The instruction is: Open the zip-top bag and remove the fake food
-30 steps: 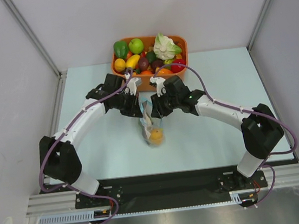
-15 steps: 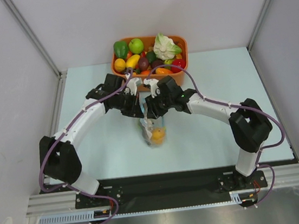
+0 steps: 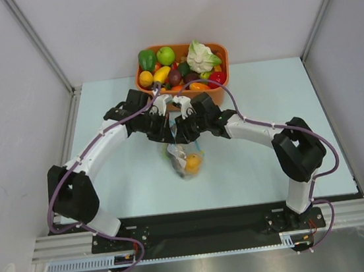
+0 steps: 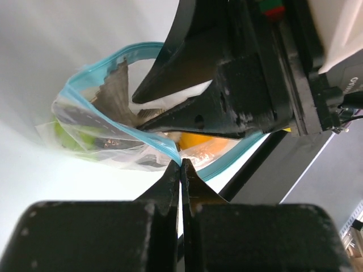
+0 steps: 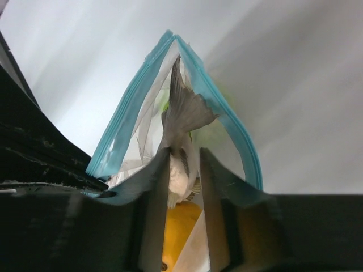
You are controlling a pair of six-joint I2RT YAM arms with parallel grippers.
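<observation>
Progress: right gripper (image 5: 184, 156) just entered the zip-top bag (image 4: 96, 122) astride the fish (image 5: 184, 113) (grip unclear); my left gripper (image 4: 180, 167) pinches its rim.

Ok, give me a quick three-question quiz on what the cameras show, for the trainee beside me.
1. True or false: the left gripper is shut on the zip-top bag's blue edge.
2. The grey fish sits between the fingers of: A the left gripper, B the right gripper, C neither.
3. Fill in: the bag's mouth stands ___.
Key: 1 true; 2 B; 3 open.
</observation>
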